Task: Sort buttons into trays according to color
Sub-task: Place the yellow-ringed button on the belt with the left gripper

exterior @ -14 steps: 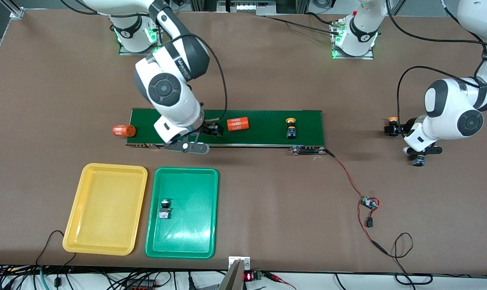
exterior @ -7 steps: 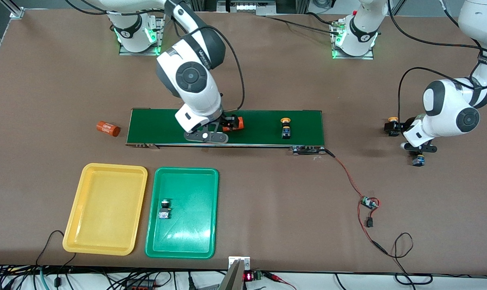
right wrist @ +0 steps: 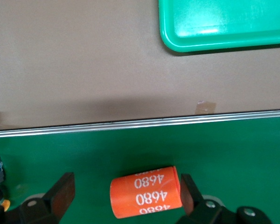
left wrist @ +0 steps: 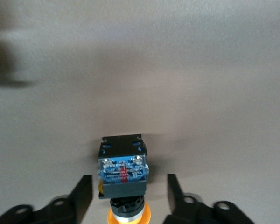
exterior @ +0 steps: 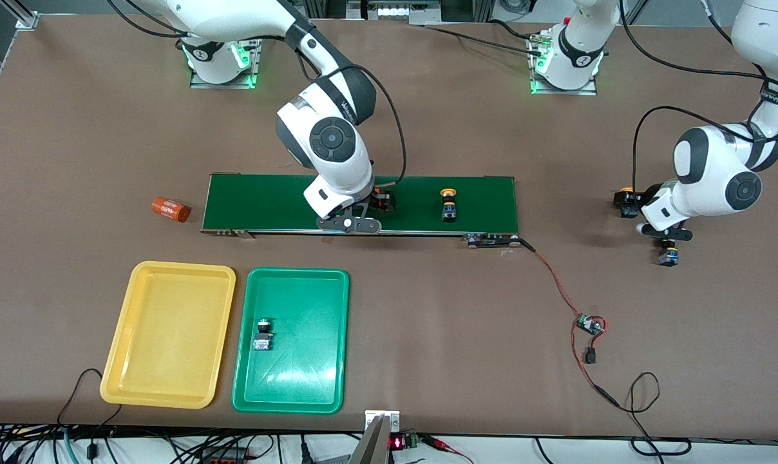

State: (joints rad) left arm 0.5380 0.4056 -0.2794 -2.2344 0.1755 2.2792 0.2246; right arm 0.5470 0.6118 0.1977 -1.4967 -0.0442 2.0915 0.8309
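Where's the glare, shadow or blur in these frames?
Front view: glare streaks on the green tray. Right wrist view: shadow band on the table beside the conveyor belt; orange cylinder sharp. Left wrist view: yellow-capped button sharp, table soft, dark smudge at one edge.

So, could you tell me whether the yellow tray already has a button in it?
No, the yellow tray holds nothing in the front view, while one button lies in the green tray beside it.
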